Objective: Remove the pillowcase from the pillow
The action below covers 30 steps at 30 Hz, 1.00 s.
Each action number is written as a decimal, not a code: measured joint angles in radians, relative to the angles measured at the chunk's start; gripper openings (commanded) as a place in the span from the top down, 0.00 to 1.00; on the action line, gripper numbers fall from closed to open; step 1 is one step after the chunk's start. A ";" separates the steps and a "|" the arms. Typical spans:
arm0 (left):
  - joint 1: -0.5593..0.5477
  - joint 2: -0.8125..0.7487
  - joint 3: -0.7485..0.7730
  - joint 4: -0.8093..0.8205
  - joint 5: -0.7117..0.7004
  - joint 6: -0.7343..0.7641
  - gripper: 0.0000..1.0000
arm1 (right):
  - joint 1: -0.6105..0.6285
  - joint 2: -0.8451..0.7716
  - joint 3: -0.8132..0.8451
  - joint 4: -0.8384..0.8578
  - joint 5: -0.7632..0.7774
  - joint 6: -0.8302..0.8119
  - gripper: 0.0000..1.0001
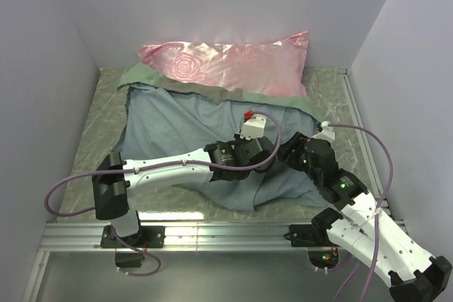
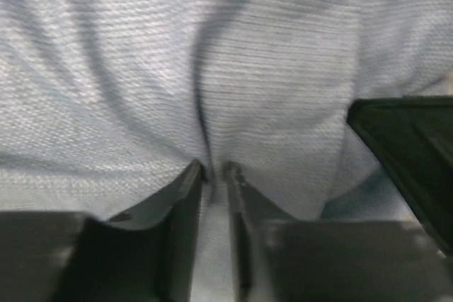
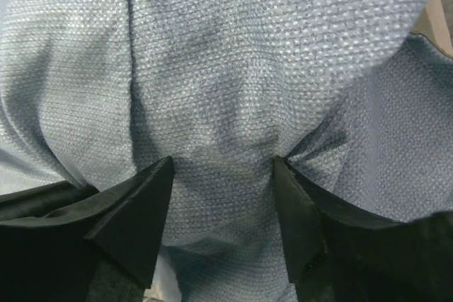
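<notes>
The pillowcase (image 1: 177, 125) lies spread over the middle of the table with its grey-blue inside up. Its green checked outside shows only along the far edge (image 1: 141, 76). My left gripper (image 1: 263, 152) is at the cloth's near right part. In the left wrist view the left gripper (image 2: 214, 169) is shut on a thin fold of the grey-blue cloth (image 2: 212, 54). My right gripper (image 1: 291, 148) is close beside it. In the right wrist view the right gripper (image 3: 221, 164) has its jaws part-way closed round a thick bulge of the cloth (image 3: 226, 68). The off-white pillow is hidden.
A shiny pink rose-patterned pillow (image 1: 226, 61) lies at the back, over the pillowcase's far edge. White walls close in the left, back and right sides. A metal rail (image 1: 212, 235) runs along the near edge. The right arm's black body (image 2: 410, 153) shows in the left wrist view.
</notes>
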 measured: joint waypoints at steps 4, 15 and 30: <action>0.035 -0.019 -0.028 -0.010 -0.006 -0.017 0.99 | 0.000 0.018 0.000 0.010 0.000 -0.002 0.47; 0.178 -0.244 -0.138 -0.039 -0.012 -0.054 0.99 | -0.013 0.026 0.050 -0.023 0.062 -0.018 0.95; 0.427 -0.460 -0.372 0.081 0.203 -0.072 0.99 | -0.556 0.203 0.097 0.039 -0.240 -0.099 1.00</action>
